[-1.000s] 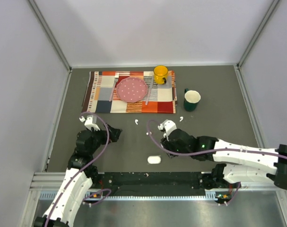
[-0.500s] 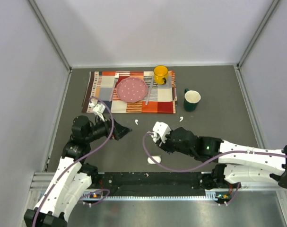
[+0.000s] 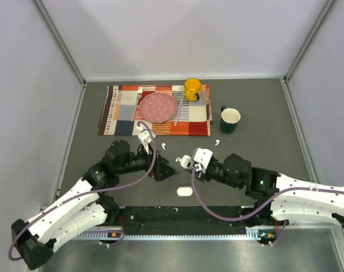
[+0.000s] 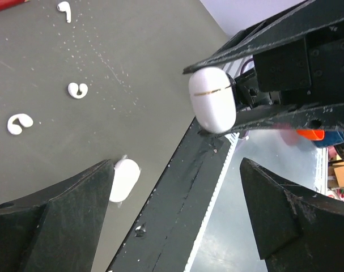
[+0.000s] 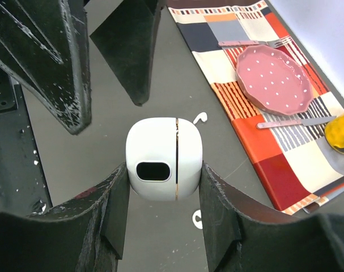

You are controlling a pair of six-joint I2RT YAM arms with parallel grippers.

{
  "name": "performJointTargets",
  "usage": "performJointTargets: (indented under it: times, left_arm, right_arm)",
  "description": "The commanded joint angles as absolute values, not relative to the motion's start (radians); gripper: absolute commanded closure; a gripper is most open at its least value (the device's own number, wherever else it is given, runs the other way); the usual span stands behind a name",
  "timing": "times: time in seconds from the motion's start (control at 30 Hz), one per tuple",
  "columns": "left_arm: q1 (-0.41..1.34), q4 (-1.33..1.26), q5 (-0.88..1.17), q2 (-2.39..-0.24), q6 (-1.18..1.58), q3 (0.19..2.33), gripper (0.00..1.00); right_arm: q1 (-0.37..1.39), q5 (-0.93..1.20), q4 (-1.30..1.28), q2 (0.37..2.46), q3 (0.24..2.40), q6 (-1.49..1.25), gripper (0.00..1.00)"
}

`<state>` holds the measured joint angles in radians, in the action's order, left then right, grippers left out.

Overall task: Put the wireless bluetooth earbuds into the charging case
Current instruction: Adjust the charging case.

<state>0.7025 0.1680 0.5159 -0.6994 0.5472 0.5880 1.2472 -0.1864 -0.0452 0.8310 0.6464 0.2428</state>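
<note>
My right gripper [image 5: 164,169] is shut on a white charging case [image 5: 164,157], closed, held above the table; the top view shows this case [image 3: 185,163] at centre. A second closed case [image 3: 185,191] lies near the front rail and also shows in the left wrist view [image 4: 125,179]. My left gripper [image 4: 176,170] is open and empty, its jaws facing the held case [image 4: 212,99] from the left [image 3: 165,170]. Three white earbuds lie loose on the grey table [image 4: 64,8], [image 4: 77,89], [image 4: 18,123]. Three earbuds show from above [image 3: 162,145], [image 3: 217,142].
At the back lies a checked placemat [image 3: 122,105] bearing a pink dotted plate [image 3: 158,107], cutlery and a yellow mug [image 3: 192,89]. To its right stands a green mug [image 3: 230,119]. The black front rail [image 3: 183,214] runs just in front of the second case.
My left arm has swung right and forward to the table's centre, jaws still open, ending beside the held case. My right gripper has shifted slightly left, still gripping the case.
</note>
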Motion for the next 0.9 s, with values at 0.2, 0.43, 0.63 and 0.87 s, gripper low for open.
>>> performJointTargets:
  times: [0.2, 0.43, 0.63, 0.87]
  left_arm:
    - [0.842, 0.069, 0.325, -0.831, 0.544, 0.735, 0.06]
    - [0.887, 0.049, 0.322, -0.917, 0.554, 0.778, 0.18]
    - [0.900, 0.049, 0.356, -0.951, 0.546, 0.796, 0.27]
    - [0.910, 0.049, 0.367, -0.973, 0.546, 0.813, 0.46]
  right_arm:
    - [1.256, -0.163, 0.002, 0.779, 0.635, 0.225, 1.00]
    - [1.256, -0.186, 0.003, 0.773, 0.627, 0.213, 1.00]
    - [1.258, -0.172, 0.003, 0.752, 0.611, 0.213, 1.00]
    - [1.256, -0.178, 0.009, 0.721, 0.594, 0.215, 1.00]
